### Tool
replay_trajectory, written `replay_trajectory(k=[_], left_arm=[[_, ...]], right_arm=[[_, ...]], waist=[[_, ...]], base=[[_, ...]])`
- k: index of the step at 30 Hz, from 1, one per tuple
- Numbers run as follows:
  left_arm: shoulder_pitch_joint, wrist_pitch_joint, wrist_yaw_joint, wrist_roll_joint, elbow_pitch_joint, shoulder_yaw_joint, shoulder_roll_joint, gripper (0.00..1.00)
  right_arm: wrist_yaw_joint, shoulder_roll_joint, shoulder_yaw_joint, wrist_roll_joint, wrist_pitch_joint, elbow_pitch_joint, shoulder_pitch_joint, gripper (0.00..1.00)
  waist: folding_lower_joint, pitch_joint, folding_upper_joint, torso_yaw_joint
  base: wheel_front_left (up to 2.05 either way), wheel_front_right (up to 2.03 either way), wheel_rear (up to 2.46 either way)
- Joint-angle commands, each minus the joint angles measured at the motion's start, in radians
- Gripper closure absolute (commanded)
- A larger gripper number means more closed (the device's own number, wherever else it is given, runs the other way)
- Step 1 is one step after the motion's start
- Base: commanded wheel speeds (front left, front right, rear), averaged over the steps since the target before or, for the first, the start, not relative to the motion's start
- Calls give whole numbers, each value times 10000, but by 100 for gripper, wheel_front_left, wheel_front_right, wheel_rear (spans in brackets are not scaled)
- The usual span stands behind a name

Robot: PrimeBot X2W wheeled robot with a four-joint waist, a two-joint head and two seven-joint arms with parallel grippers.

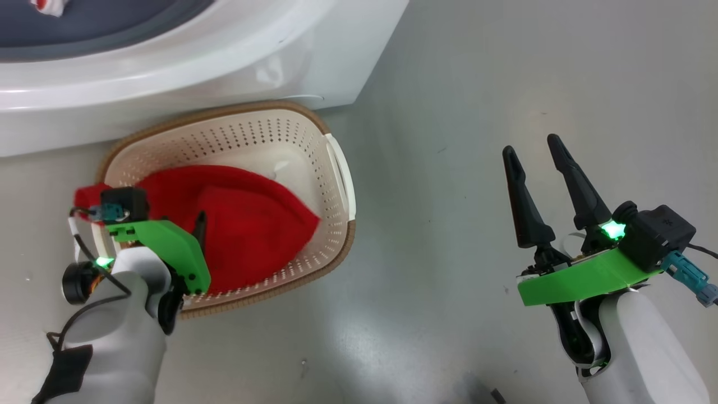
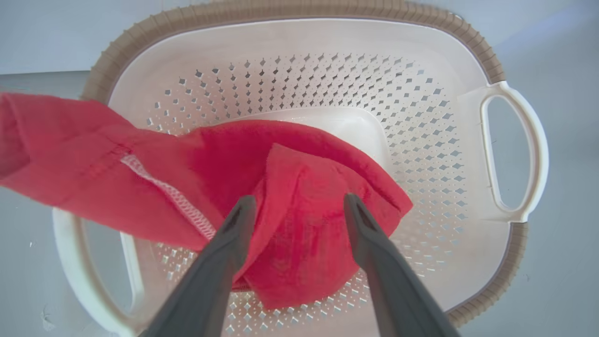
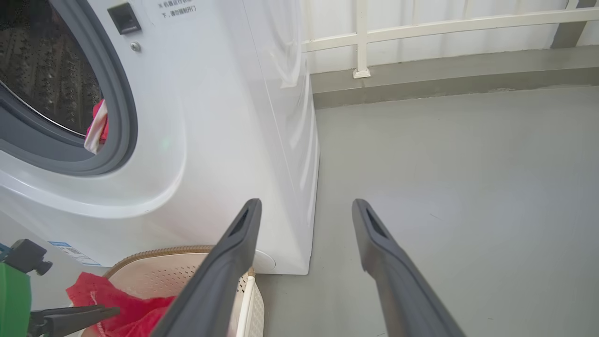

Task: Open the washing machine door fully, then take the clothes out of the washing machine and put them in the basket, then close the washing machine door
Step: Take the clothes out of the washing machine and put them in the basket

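Note:
The cream basket (image 1: 336, 168) with a brown rim stands on the floor against the white washing machine (image 1: 168, 67). A red garment (image 1: 252, 224) lies in it, one end draped over its left rim. My left gripper (image 2: 297, 203) hangs over the basket (image 2: 290, 9), open, its fingers standing either side of a fold of the red garment (image 2: 299, 159). More red and white clothes (image 3: 96, 128) sit at the drum's mouth behind the grey gasket. My right gripper (image 1: 530, 144) is open and holds nothing, over bare floor right of the basket. The washing machine door is out of view.
Grey floor (image 1: 477, 84) stretches to the right of the machine. In the right wrist view a white railing (image 3: 360, 42) and a low grey kerb run along the far wall. The basket's right handle (image 2: 514, 150) faces the open floor.

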Motion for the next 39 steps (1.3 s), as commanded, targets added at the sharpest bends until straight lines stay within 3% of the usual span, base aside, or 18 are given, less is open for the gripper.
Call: replay_trajectory(k=[1,11,19,28,39], left_arm=[[201,-247,-39,67,-87,86,259,0],[443,-1638,-197,-3,-417,-176,-60,0],[817,-2052,-235,-219,-1049,-322,-258,0],[1709,-2215,-241,-399,-2818,-356,-219,0],[4061,-2224,862,448,-7148,526,-22,0]], right_arm=[[63,-20,175,112,-63,-165,137,0],[63,-20,-42,-93,-63,-30,325,0],[63,-20,-179,-305,-63,-9,501,0],[63,-20,-469,-630,-63,37,868,0],[63,-20,-888,-814,-63,124,1395,0]], waist=[[0,-208,0,138],[0,-951,0,680],[0,-1594,0,1041],[0,-2517,0,1444],[0,-3833,0,1854]], base=[[0,0,0],[0,0,0],[0,0,0],[0,0,0],[0,0,0]])
